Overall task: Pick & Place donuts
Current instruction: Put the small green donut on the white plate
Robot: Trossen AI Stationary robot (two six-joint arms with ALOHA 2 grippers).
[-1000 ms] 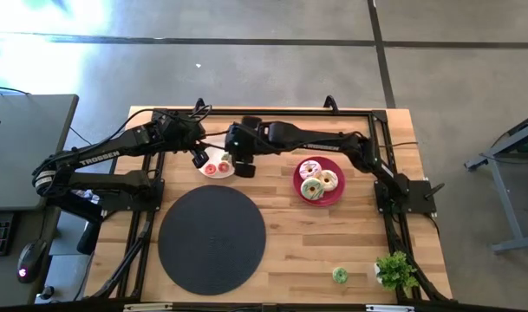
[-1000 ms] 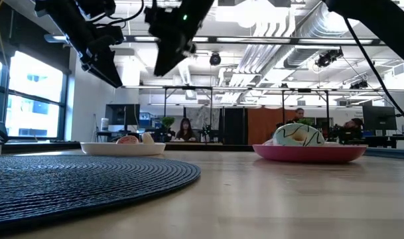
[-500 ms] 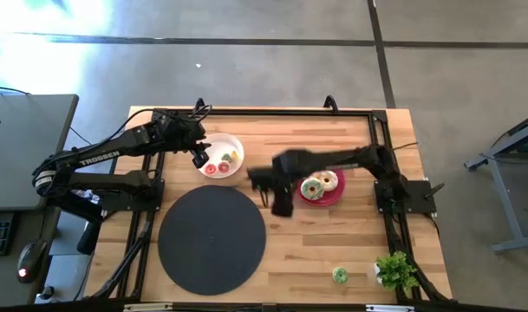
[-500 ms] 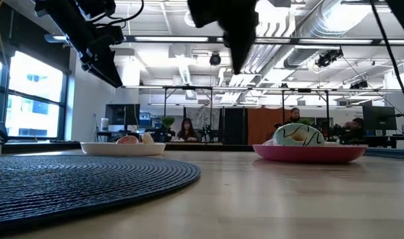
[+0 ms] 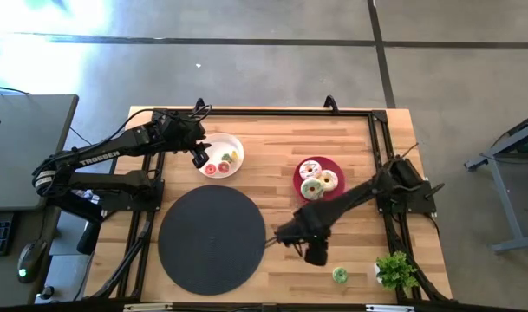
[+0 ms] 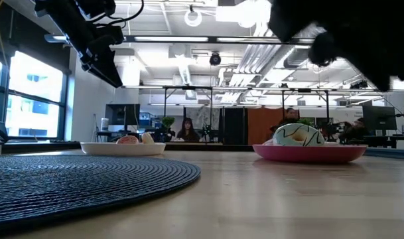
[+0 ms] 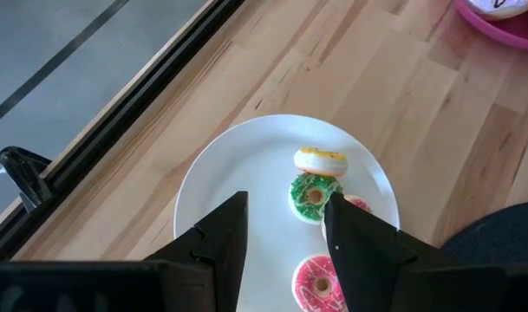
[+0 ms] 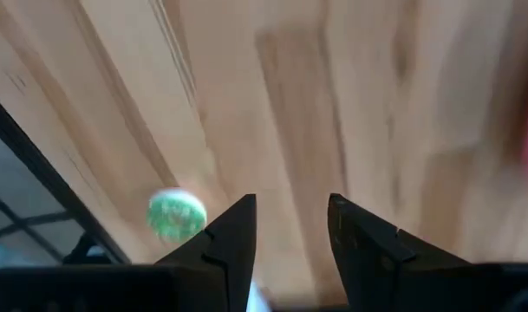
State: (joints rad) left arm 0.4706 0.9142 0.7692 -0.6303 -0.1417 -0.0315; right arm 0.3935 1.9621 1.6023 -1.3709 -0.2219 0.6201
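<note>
Three iced donuts lie on the red plate, seen in the low view as a mound. Small donuts sit on the white plate: a yellow-white one, a green one and two pink ones. A lone green donut lies on the wood by the near edge, blurred in the right wrist view. My left gripper hovers open above the white plate. My right gripper, open, hangs over bare wood just short of the lone green donut.
A round black woven mat covers the near-left part of the table. A small potted plant stands at the near right corner, right beside the lone green donut. A black frame rail runs along the table's edges. People sit in the room beyond.
My right arm has swung fast from above the white plate toward the table's near edge and to the right, passing the red plate's left side, and now hangs near the lone green donut. My left arm and the donuts on both plates have kept still.
</note>
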